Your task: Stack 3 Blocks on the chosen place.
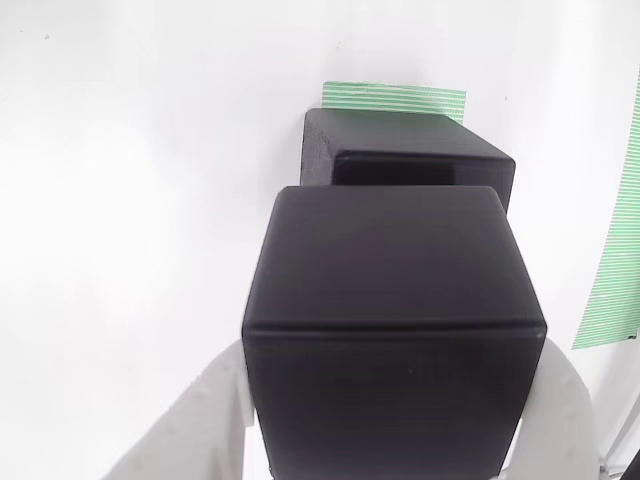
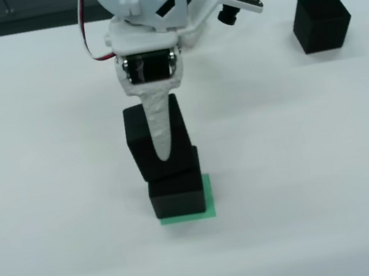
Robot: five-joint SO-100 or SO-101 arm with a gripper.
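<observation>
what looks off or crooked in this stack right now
The held block is tilted, not square with the bottom block on the green patch. In the front view it leans and sits shifted left, with the gripper shut on it. The third block sits apart at upper right.

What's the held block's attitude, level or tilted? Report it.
Tilted. In the front view the held block leans in the gripper, its lower corner over the level bottom block.
</observation>
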